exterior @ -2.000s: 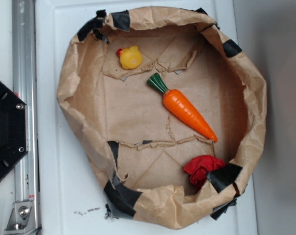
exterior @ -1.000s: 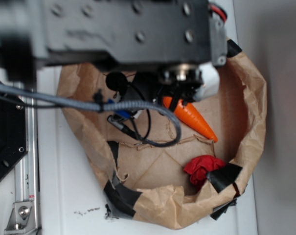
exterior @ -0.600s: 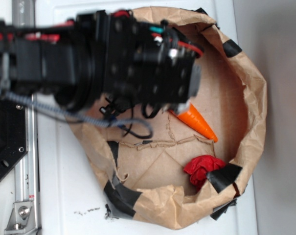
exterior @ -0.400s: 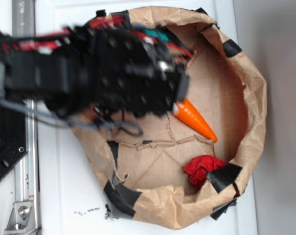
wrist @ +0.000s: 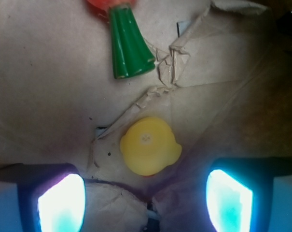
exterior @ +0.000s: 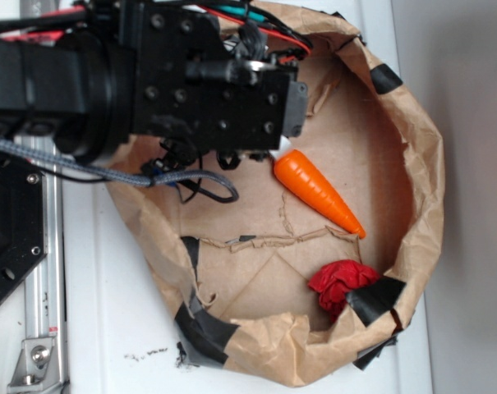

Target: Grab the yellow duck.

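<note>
Surface: you had a white tabletop (exterior: 100,328) carrying a crumpled brown paper basin with black tape patches on its rim (exterior: 421,164)
Arm: your black robot arm with grey braided cable (exterior: 133,74) covered the basin's upper left in the exterior view
Gripper: your gripper (wrist: 146,200) hung over the paper floor with its jaws apart and nothing between them; the two glowing fingertips (wrist: 61,203) sat at the bottom corners of the wrist view
Duck: the small rounded yellow rubber duck (wrist: 150,146) lay on the paper in the gap between those fingertips, touching neither; you could not see it in the exterior view, where the arm hid it
Carrot: the long orange plastic carrot (exterior: 318,190) lay near the duck, its green top (wrist: 129,43) pointing towards it
Cloth: a wrinkly red cloth lump (exterior: 340,283) sat well apart, by the lower rim
</note>
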Controlling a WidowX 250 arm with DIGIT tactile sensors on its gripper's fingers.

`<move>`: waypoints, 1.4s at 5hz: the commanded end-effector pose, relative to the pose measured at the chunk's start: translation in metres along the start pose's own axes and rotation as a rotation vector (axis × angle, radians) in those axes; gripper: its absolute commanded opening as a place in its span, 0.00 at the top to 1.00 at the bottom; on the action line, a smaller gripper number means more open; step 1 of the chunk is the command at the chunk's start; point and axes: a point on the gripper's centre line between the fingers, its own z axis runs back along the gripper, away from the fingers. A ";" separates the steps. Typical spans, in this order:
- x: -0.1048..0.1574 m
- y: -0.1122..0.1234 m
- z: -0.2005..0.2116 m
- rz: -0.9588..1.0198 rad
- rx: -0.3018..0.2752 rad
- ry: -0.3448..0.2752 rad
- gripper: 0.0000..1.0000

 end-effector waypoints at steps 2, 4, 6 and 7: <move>0.001 0.003 0.010 0.013 0.034 -0.029 0.00; 0.000 -0.007 0.008 -0.185 0.003 -0.171 0.00; 0.001 0.004 0.004 -0.201 0.011 -0.209 0.00; 0.003 0.008 -0.007 -0.198 0.010 -0.181 0.00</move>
